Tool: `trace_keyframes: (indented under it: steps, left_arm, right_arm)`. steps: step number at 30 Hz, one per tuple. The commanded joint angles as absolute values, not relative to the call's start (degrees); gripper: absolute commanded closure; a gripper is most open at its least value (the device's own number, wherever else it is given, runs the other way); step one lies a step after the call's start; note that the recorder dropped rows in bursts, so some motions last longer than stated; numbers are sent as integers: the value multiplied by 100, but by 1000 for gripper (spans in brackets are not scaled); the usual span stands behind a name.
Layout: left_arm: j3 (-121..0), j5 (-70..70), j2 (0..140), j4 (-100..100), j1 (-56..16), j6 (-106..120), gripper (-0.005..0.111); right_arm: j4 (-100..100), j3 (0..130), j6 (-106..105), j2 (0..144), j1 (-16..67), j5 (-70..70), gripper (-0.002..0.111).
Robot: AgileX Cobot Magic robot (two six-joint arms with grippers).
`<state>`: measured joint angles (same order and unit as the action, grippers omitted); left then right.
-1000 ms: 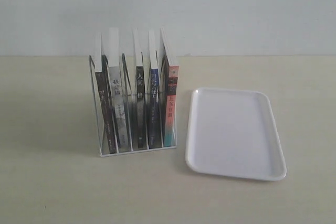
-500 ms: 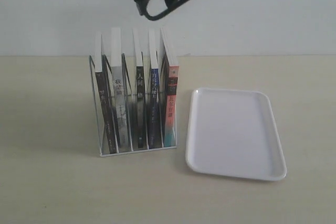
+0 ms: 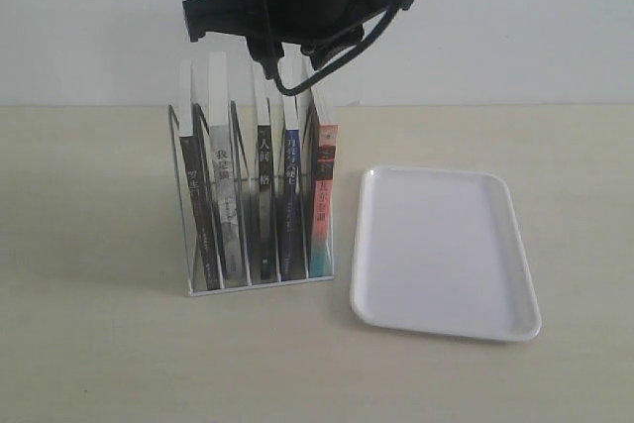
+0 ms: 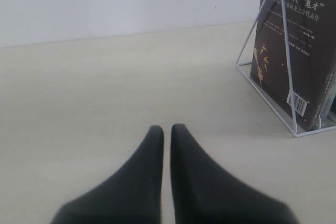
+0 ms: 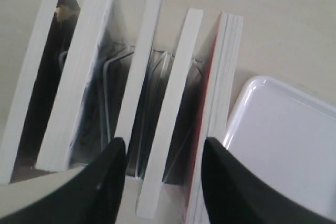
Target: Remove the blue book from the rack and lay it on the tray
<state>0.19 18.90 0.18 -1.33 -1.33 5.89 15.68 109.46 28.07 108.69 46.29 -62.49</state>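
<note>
The rack stands left of centre with five upright books. The blue book, dark blue spine, sits in the fourth slot from the left, beside the pink-red-and-teal-spined book. My right gripper hangs open just above the books' tops. In the right wrist view the right gripper has the blue book's white page edge between its spread fingers, not touching. The white tray lies empty to the right of the rack. My left gripper is shut and empty, low over the table beside the rack's end.
A black-covered book fills the rack's outermost slot on the left arm's side. Black- and grey-spined books occupy the other slots. The tray's corner lies close to the red-spined book. A pale wall stands behind the table.
The right arm has come down from the top of the exterior view and now hangs just over the book tops. Books, rack and tray have not moved.
</note>
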Motion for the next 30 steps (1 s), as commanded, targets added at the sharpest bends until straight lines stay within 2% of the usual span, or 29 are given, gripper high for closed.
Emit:
trace_keyframes:
  steps: [1,11,30]
  left_arm:
    - [0,1800,0,-146,-122,602,102]
    - [0,1800,0,-146,-122,602,102]
    - [0,1800,0,-146,-122,602,102]
  right_arm:
    - [1283,10921,2876,10906,4367,-6090,64]
    - [684,10921,2672,10977,4230,-5658,64]
    - [821,10921,2693,11206,4220,-5615,64]
